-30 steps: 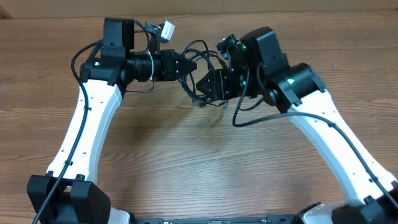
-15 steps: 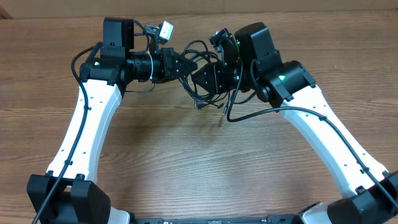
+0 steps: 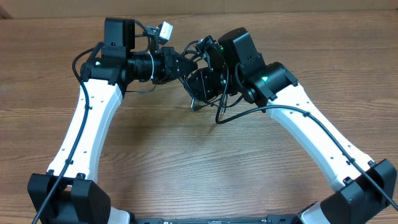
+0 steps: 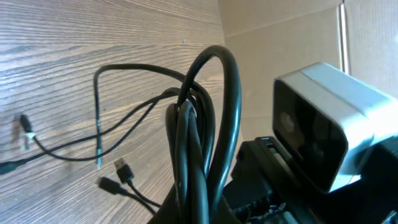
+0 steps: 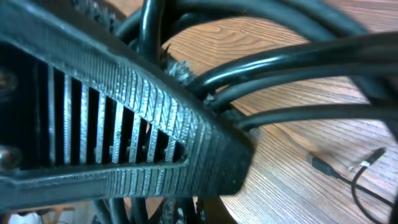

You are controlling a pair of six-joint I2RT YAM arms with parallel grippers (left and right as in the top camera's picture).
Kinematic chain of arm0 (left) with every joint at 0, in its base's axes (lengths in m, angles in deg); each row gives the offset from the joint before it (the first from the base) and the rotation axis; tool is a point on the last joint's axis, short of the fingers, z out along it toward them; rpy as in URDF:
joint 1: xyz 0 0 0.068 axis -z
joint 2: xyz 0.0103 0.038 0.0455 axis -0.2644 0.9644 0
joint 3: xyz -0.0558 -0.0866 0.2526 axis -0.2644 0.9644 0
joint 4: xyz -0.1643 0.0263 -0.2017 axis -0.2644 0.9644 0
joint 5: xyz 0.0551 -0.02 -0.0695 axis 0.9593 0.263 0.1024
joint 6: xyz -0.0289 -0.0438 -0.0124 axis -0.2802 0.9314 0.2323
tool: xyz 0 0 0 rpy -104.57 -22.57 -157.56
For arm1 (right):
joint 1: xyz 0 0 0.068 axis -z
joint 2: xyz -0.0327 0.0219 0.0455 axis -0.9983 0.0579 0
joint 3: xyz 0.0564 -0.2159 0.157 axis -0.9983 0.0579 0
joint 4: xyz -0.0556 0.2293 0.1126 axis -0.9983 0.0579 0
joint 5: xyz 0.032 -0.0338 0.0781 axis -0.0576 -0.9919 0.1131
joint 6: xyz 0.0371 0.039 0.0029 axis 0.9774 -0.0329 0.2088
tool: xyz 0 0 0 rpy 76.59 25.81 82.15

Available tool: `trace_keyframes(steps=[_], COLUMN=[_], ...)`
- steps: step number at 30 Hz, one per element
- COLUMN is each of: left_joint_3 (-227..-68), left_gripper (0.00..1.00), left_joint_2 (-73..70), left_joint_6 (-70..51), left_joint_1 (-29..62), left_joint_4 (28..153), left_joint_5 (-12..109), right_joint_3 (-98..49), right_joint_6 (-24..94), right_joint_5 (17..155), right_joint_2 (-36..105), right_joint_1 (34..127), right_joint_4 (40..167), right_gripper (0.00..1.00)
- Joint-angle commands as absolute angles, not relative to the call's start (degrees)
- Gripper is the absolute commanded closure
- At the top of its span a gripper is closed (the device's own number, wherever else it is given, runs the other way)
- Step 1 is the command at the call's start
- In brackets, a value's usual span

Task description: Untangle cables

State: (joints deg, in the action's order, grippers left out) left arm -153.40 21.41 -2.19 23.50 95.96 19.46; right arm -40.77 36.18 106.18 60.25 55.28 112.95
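One tangle of cables (image 3: 198,61): thin black cords bunched in loops, lifted off the counter (image 3: 186,155). Plug ends (image 4: 121,169) hang in the air below the tangle. On the tangle's left, the left gripper (image 3: 185,65), jaws clamped tight on the cords. On its right, the right gripper (image 3: 200,81), jaws closed on the same strands; its ribbed finger (image 5: 124,137) blocks much of the view. A grey camera housing (image 4: 317,140) sits just beside the tangle.

The overhead camera looks down at an angle over the table (image 3: 186,162); both wrist cameras sit very near, facing the same cables (image 4: 194,143) from opposite sides.
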Motion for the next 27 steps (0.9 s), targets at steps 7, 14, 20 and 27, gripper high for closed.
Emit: trace_keyframes(steps=[7,14,20,27], left_joint_3=[-153.9,-153.9,-153.9,-153.9], left_gripper=[0.88,0.87,0.95,0.96], left_joint_2=[21.3,21.3,21.3,21.3], left_joint_6=[-3.8,-8.4,-12.0,-21.4], left_joint_1=[23.7,23.8,24.4,24.4], left_joint_4=[98.8,99.0,100.6,103.7], left_joint_5=[18.3,14.5,14.5,8.8], right_joint_3=[-40.9,-40.9,-40.9,-40.9], right_joint_6=[44.2,44.3,45.1,48.2], right_joint_5=[101.3,101.5,100.2,92.9], right_joint_2=[60.6,60.6,59.8,59.4], right_joint_1=[62.7,62.7,64.7,74.6], right_joint_4=[111.3,110.5,110.7,114.7], right_gripper=[0.96,0.96,0.96,0.95])
